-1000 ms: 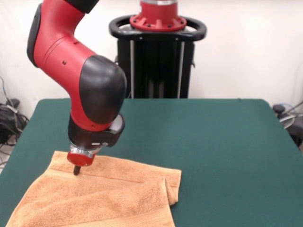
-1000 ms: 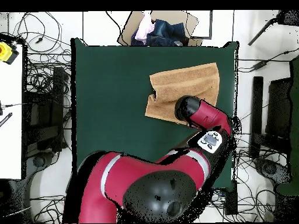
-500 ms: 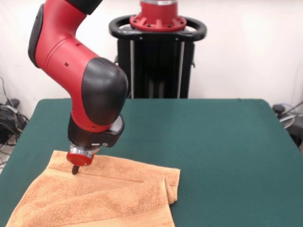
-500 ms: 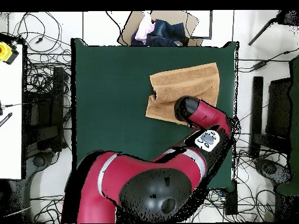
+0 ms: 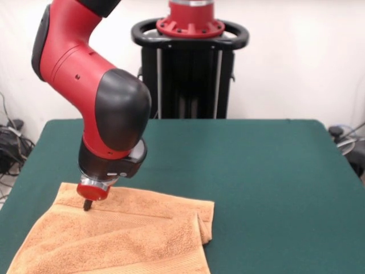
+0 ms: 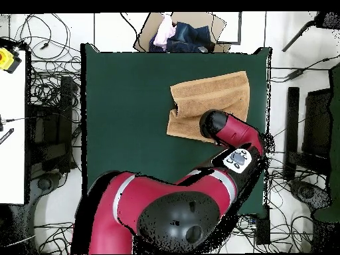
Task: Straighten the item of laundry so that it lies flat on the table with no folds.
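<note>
Here, plush orange terry towel, folded.

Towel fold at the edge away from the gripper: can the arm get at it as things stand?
Probably yes. The fold lies uncovered on the towel, with nothing standing between it and the gripper, whose tip is down on the towel's far band. The green table around it is open.
</note>
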`<act>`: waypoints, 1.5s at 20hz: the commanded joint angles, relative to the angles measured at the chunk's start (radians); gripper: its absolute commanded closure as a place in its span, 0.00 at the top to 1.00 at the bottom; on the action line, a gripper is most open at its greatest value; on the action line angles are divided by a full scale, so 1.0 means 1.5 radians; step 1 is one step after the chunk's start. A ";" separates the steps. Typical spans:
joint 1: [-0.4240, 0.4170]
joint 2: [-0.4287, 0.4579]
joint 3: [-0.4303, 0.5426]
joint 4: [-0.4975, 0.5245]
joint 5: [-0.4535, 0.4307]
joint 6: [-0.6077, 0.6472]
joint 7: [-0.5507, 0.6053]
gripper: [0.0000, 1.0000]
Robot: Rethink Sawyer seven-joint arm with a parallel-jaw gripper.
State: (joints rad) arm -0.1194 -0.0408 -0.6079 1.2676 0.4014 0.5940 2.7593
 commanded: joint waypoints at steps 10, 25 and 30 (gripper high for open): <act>-0.018 -0.003 0.092 0.065 0.024 -0.045 0.091 1.00; -0.007 -0.033 0.072 0.070 0.018 -0.002 0.098 1.00; -0.006 -0.023 0.073 0.066 0.021 -0.010 0.107 1.00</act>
State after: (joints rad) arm -0.1290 -0.0968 -0.6079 1.2930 0.4008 0.5900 2.7593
